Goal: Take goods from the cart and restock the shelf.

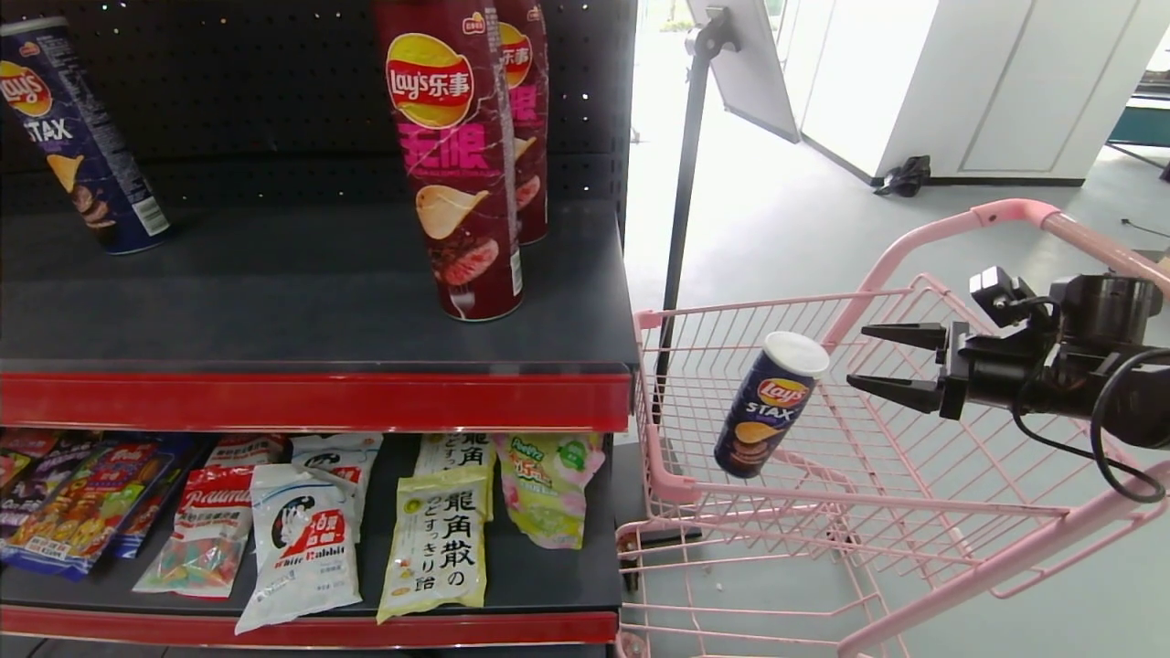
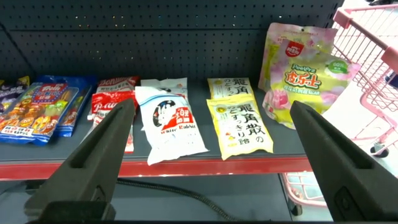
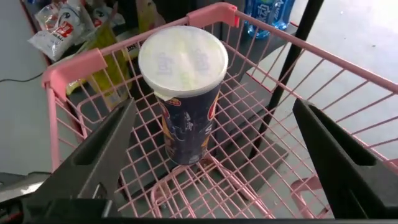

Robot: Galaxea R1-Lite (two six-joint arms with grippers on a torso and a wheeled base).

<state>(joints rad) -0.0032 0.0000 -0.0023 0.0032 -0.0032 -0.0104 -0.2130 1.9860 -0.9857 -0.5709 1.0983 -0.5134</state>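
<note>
A dark blue chip can [image 1: 766, 408] with a white lid leans upright inside the pink cart [image 1: 914, 439] to the right of the shelf. My right gripper [image 1: 857, 355] hovers open just right of the can's top, a small gap away. From the right wrist view, the can [image 3: 185, 118] stands ahead between the spread fingers of the right gripper [image 3: 214, 106]. My left gripper [image 2: 212, 106] is open and holds nothing, low in front of the lower shelf's red edge [image 2: 186, 167]. The upper shelf [image 1: 274, 283] carries two red chip cans [image 1: 462, 164] and a blue can [image 1: 78, 137].
Snack bags [image 1: 302, 539] lie side by side on the lower shelf. Bare room on the upper shelf lies between the blue can and the red cans. A black pole [image 1: 686, 183] stands between the shelf's end and the cart.
</note>
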